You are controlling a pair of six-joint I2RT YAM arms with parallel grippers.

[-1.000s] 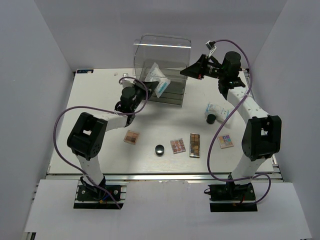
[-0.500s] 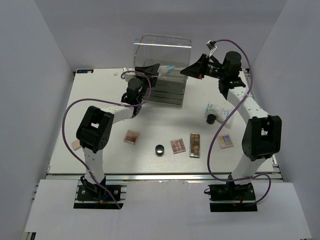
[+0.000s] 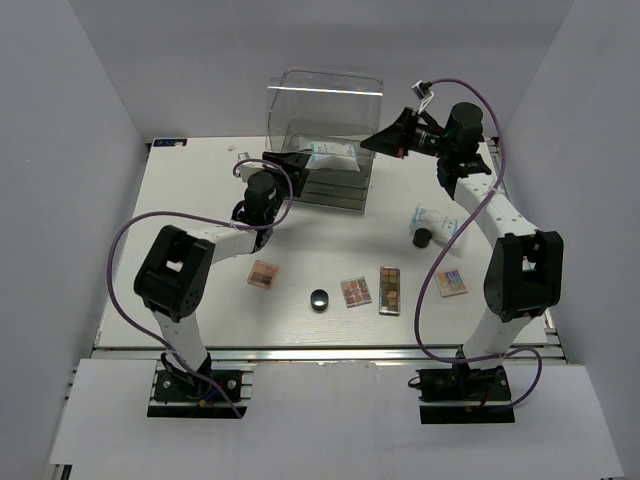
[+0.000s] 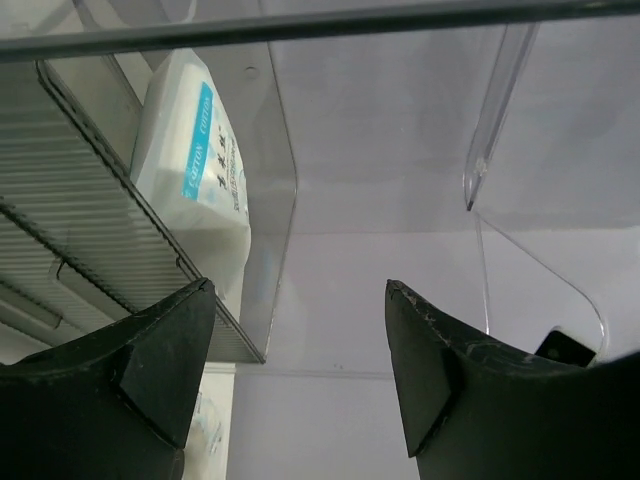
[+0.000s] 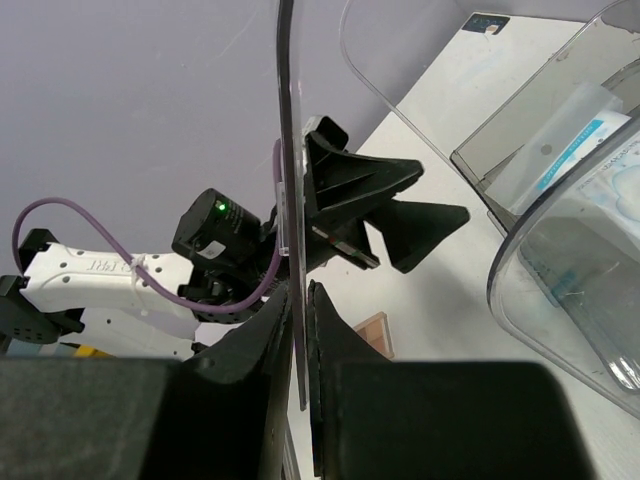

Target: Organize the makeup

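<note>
Top external view, items as I read them from my station.

- Acrylic drawer box (image 3: pixel 335 190): stands at the rear centre of the table (image 3: pixel 200 200), with its clear lid (image 3: pixel 325 100) raised.
- Right gripper (image 3: pixel 374 142): pinched onto the lid's edge. My right wrist view shows its fingers (image 5: pixel 345 345) pressed on either side of the clear panel.
- Left gripper (image 3: pixel 287 160): jaws wide apart with nothing between them, at the box's left front corner.
- White blue-printed packet (image 3: pixel 335 153): lies in the box's top tray, just beyond the left fingertips.
- Loose row on the table in front: brown palette (image 3: pixel 263 274), round black pot (image 3: pixel 319 299), pink squares palette (image 3: pixel 356 292), long narrow palette (image 3: pixel 389 290) and multicoloured palette (image 3: pixel 450 283).
- Second packet (image 3: pixel 432 217): lies on the table beside the right arm.
</note>
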